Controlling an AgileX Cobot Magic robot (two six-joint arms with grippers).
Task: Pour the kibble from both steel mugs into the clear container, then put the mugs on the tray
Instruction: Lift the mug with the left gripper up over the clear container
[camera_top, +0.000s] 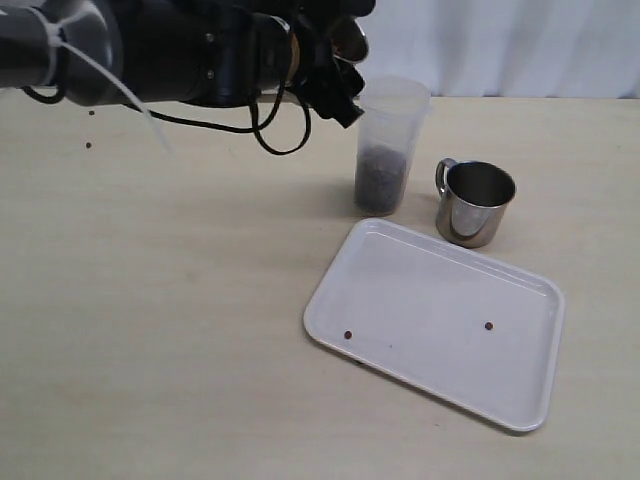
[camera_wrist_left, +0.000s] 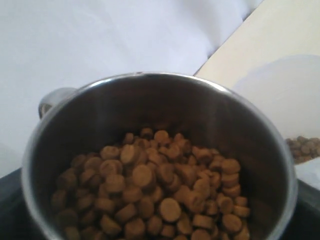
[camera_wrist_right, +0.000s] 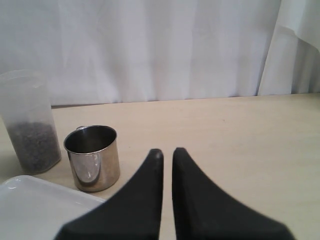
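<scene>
My left gripper (camera_top: 335, 72) holds one steel mug (camera_wrist_left: 150, 105) in the air, close beside the rim of the clear container (camera_top: 390, 145). Only a shiny part of this mug (camera_top: 351, 40) shows at the top edge of the exterior view. It is full of brown kibble (camera_wrist_left: 155, 190). The container stands upright with dark kibble (camera_top: 380, 180) in its lower half. The other steel mug (camera_top: 475, 203) stands empty to the container's right, just behind the white tray (camera_top: 430, 290). My right gripper (camera_wrist_right: 164, 152) is shut and empty, hanging above the table well to the right of that empty mug (camera_wrist_right: 93, 157).
Two stray pellets (camera_top: 347, 334) lie on the tray, and a couple more (camera_top: 88, 145) lie on the table at far left. A white curtain (camera_wrist_right: 160, 45) backs the table. The left arm and its cables (camera_top: 260, 120) stretch across the upper left.
</scene>
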